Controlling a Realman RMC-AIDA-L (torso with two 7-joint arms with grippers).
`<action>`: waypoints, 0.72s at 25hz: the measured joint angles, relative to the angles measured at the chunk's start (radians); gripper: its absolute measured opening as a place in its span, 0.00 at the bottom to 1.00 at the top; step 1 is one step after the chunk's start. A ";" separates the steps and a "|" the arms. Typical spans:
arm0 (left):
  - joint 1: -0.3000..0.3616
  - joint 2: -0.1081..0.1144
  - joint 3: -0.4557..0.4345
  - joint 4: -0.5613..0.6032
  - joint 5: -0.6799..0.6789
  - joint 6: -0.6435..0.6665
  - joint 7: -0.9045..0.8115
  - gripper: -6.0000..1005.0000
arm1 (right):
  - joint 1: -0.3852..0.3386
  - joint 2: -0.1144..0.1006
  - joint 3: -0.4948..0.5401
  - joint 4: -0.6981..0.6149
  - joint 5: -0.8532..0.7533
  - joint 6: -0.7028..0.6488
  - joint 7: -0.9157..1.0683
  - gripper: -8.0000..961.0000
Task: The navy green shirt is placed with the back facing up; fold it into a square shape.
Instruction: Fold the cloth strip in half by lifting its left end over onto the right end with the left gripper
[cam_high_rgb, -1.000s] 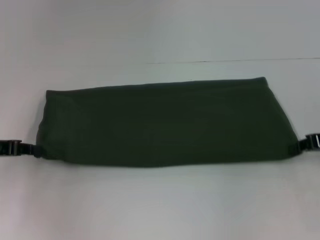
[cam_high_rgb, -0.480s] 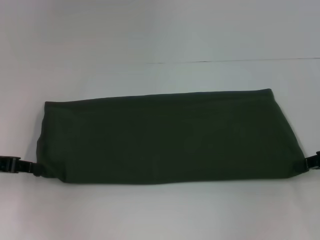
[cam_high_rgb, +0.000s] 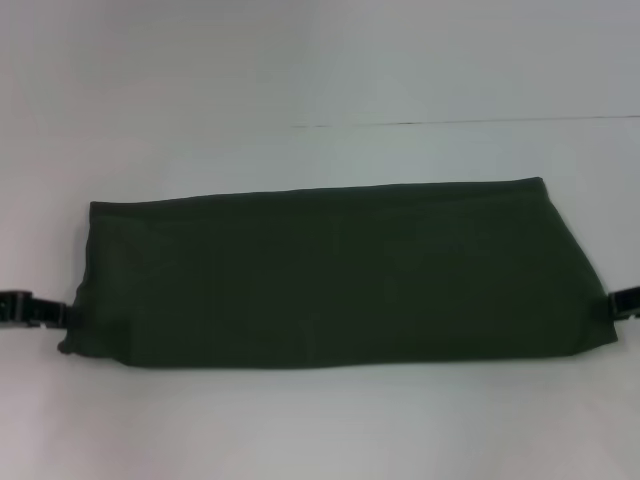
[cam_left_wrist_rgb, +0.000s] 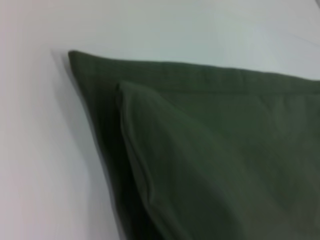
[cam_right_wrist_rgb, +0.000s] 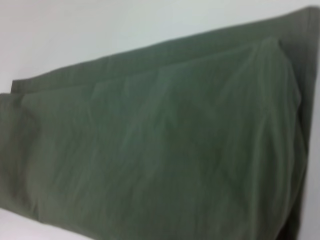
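The navy green shirt lies on the white table as a long horizontal band, plain side up. My left gripper sits at the band's left end, just above its near corner. My right gripper is at the right end, at the image edge. Only the tips of both show in the head view. In the left wrist view the shirt shows two stacked layers with a folded corner. The right wrist view has the shirt filling most of the picture, with two layers visible. Neither wrist view shows fingers.
A thin dark seam line runs across the table behind the shirt. White table surface surrounds the band on all sides.
Over the first half second the band shifted toward me and settled flat. Since then it has stayed put, while both grippers have moved slightly away from me along its ends.
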 joint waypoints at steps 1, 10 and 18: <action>0.000 0.003 -0.012 0.009 0.000 0.009 -0.005 0.20 | 0.001 -0.005 0.005 -0.011 0.000 -0.004 0.004 0.16; -0.015 0.035 -0.187 0.050 -0.007 0.048 -0.016 0.44 | 0.039 -0.051 0.044 -0.054 0.035 -0.010 -0.010 0.59; -0.033 0.026 -0.181 0.037 0.003 0.016 -0.122 0.64 | 0.038 -0.040 0.052 -0.007 0.279 -0.074 -0.256 0.92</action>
